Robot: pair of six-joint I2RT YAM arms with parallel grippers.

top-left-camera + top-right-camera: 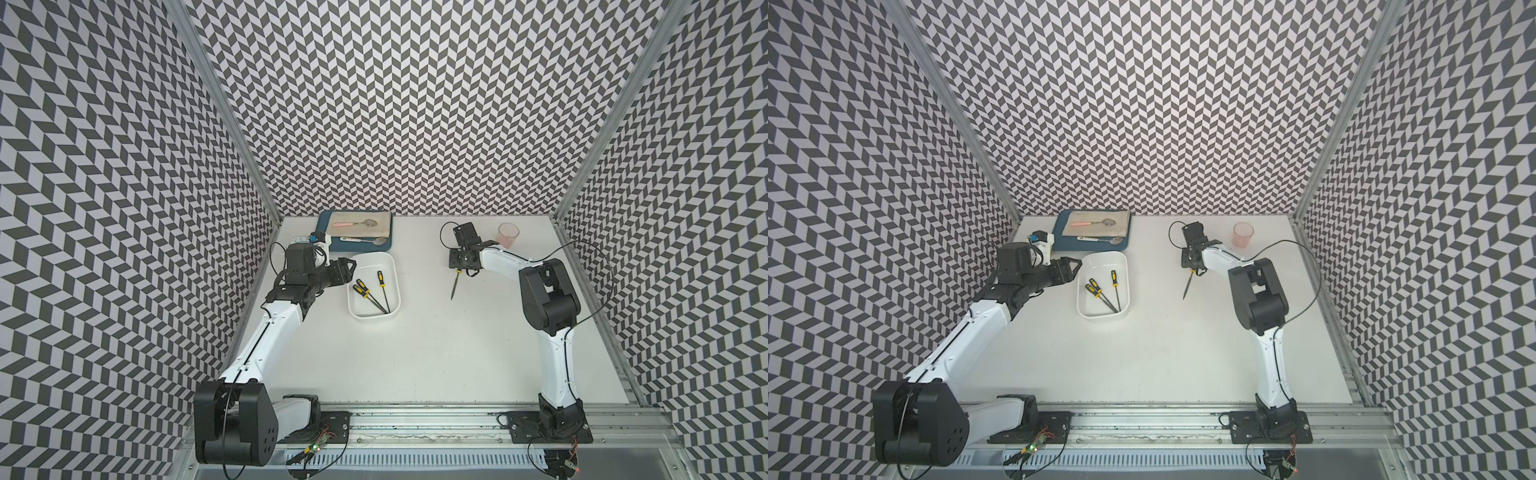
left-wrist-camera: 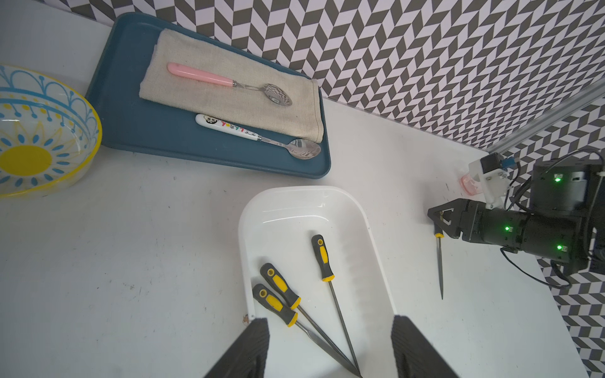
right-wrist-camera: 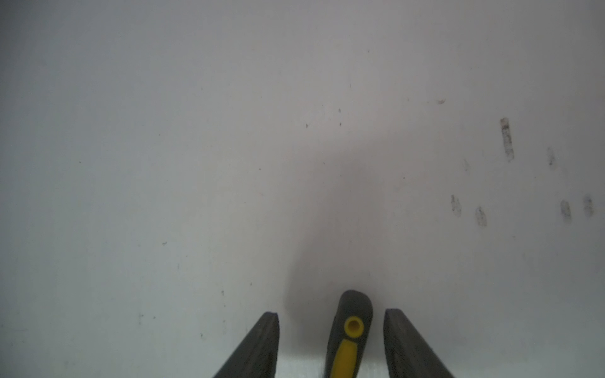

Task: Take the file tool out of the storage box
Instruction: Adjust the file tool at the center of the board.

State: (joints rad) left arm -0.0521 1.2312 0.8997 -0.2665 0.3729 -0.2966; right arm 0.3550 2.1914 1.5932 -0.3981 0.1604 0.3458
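The white storage box [image 1: 374, 258] [image 1: 1105, 255] [image 2: 250, 229] holds three black-and-yellow file tools [image 1: 362, 289] [image 1: 1096, 287] [image 2: 281, 288]. A fourth file tool [image 1: 454, 287] [image 1: 1187, 286] [image 2: 440, 265] lies on the table to the box's right. Its handle [image 3: 352, 327] sits between the fingers of my right gripper [image 1: 458, 271] [image 1: 1192, 271] [image 3: 331, 315]. Those fingers point down at the table and stand open, with a gap on each side of the handle. My left gripper [image 1: 351, 266] [image 1: 1075, 266] [image 2: 329, 319] hovers open over the box's left rim with nothing between its fingers.
A dark blue tray [image 1: 322, 232] [image 2: 131, 108] with a beige cloth and two spoons lies behind the box. A blue-and-yellow patterned bowl [image 2: 32, 137] stands left of the tray. A pink cup [image 1: 508, 235] stands at the back right, behind the right arm.
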